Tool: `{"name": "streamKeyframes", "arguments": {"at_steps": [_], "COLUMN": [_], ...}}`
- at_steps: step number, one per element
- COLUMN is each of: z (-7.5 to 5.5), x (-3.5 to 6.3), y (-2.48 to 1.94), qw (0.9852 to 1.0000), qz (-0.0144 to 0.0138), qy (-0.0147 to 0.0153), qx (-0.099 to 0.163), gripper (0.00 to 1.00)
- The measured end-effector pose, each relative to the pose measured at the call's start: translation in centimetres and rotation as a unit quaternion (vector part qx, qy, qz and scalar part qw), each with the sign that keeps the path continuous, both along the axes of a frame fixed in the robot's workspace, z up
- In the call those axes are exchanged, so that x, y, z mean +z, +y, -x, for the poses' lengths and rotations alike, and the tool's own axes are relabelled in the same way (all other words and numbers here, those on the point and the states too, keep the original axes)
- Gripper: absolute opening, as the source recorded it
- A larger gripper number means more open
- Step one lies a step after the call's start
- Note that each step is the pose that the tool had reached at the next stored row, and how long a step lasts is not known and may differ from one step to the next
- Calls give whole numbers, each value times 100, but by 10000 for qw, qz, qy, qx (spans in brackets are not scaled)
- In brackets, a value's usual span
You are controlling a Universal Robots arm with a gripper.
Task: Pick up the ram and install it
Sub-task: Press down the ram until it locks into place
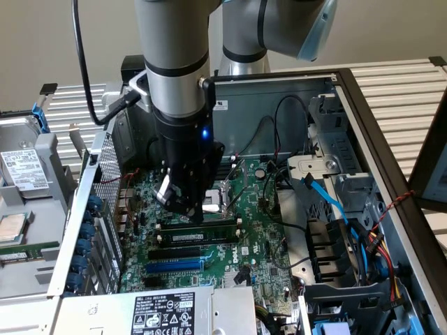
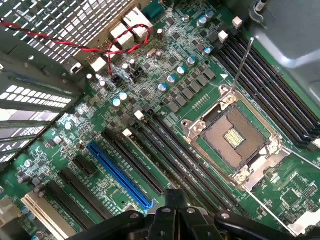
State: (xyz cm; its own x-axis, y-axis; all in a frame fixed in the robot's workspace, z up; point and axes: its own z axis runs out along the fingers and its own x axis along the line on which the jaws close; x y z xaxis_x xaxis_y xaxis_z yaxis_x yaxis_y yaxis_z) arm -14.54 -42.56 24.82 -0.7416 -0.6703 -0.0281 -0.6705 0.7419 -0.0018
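Observation:
In the exterior view the ram (image 1: 199, 237), a long narrow stick with dark chips and a small white label, stands on edge in a black slot of the green motherboard (image 1: 258, 230). White clips sit at both ends of the slot. My gripper (image 1: 190, 208) hangs just above and behind the stick, shut, with nothing between its fingers. In the wrist view the shut gripper (image 2: 176, 197) hovers over the rows of long black slots (image 2: 165, 150); I cannot pick out the ram among them.
A blue slot (image 1: 174, 265) (image 2: 119, 175) lies in front of the black ones. The open CPU socket (image 2: 232, 137) sits beside the slots. Case walls, a drive cage (image 1: 335, 174), blue and black cables (image 1: 342, 223) and red wires (image 2: 75, 45) ring the board.

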Motion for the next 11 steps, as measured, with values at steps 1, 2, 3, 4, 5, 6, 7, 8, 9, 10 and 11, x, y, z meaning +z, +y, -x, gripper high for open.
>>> {"name": "streamKeyframes", "arguments": {"at_steps": [1,2,3,4,5,6,7,8,9,10,11], "z": [0,0,0,0,0,0,0,0,0,0,0], "x": [-2,-4,-6,-8,-10,-11,-13,-15,-17,-18,-20], "y": [0,0,0,0,0,0,0,0,0,0,0], "qw": [10000,9998,9996,9994,9990,9986,9981,9975,9968,9961,9953], "qz": [0,0,0,0,0,0,0,0,0,0,0], "qy": [0,0,0,0,0,0,0,0,0,0,0], "qx": [-87,-181,-270,-360,-447,-531,-619,-710,-798,-885,-972], "gripper": [11,11,11,11,11,11,11,11,11,11,11]}}
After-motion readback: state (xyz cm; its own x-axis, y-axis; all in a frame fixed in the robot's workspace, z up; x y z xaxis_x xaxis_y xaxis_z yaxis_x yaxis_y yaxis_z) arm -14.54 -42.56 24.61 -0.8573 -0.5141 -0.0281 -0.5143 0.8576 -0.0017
